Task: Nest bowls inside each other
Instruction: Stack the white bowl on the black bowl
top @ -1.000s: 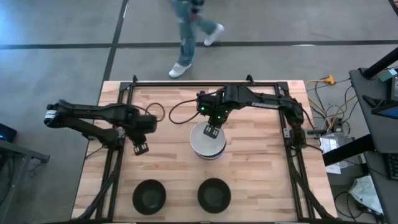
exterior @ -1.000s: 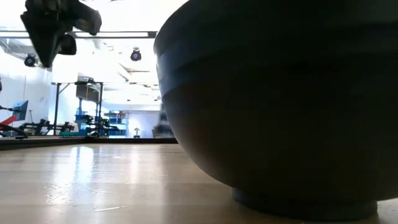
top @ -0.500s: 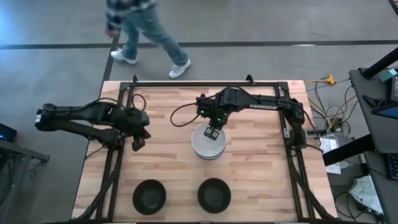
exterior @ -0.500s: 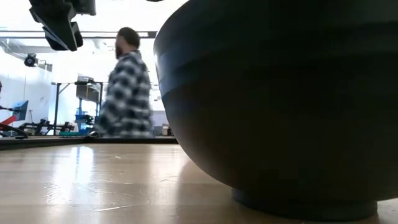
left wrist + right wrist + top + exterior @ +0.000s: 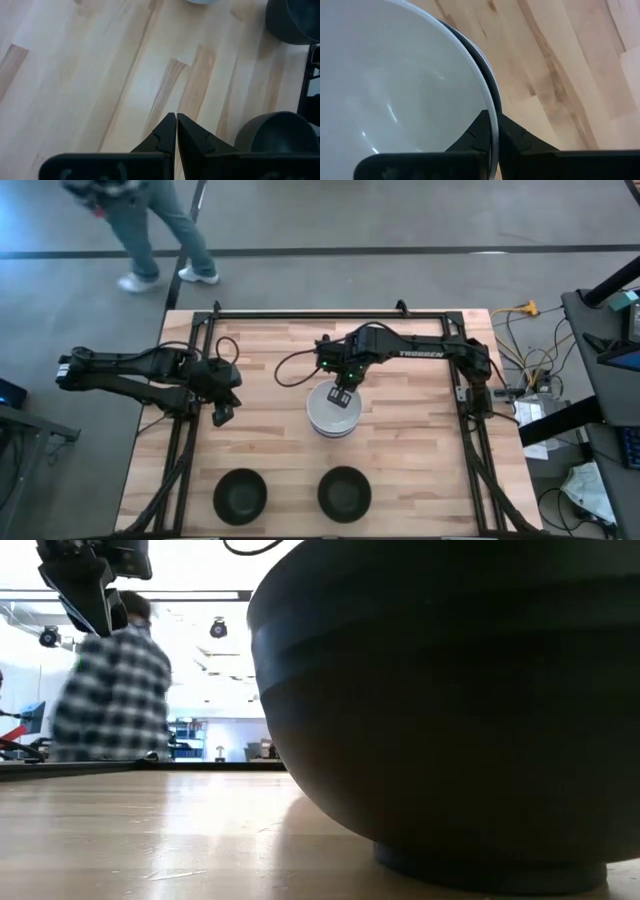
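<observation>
A stack of bowls (image 5: 334, 412) topped by a white bowl (image 5: 395, 95) is seen at the centre of the table (image 5: 400, 450). Its rim is pinched by the right gripper (image 5: 341, 397). The left gripper (image 5: 222, 414), fingers pressed together, is held over bare wood at centre left. Two black bowls (image 5: 240, 493) (image 5: 344, 492) are set along the lower edge.

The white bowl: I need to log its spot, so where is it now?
In the high view the white bowl tops a stack mid-table, beyond the two black bowls, with the right gripper pinching its rim.
</observation>
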Tool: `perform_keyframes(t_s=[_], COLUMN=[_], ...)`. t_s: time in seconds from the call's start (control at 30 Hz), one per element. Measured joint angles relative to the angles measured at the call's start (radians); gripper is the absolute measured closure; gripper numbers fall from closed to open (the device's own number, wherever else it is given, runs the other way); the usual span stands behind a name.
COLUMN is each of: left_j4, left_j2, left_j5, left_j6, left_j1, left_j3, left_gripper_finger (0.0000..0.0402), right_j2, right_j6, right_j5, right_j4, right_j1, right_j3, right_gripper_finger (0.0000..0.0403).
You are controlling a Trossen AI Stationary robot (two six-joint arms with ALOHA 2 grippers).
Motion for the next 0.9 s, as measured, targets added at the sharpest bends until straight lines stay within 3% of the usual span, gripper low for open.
perform_keyframes(t_s=[0.2, 0.67, 0.9], left_j4=[0.000, 0.008, 0.022], left_j2=[-0.001, 0.002, 0.002], left_j5=[0.001, 0.038, 0.041], left_j6=[0.000, 0.000, -0.001], left_j1=[0.000, 0.000, 0.000], left_j3=[0.005, 0.005, 0.006], left_gripper_finger=[0.0402, 0.0402, 0.0402], right_j2=[-0.003, -0.014, -0.045], right_j6=[0.008, 0.017, 0.055], right_j5=[0.000, 0.001, 0.015], right_j4=[0.016, 0.017, 0.019], right_j1=[0.005, 0.005, 0.005], right_j3=[-0.011, 0.042, 0.042], right_gripper_finger=[0.0387, 0.0313, 0.0318])
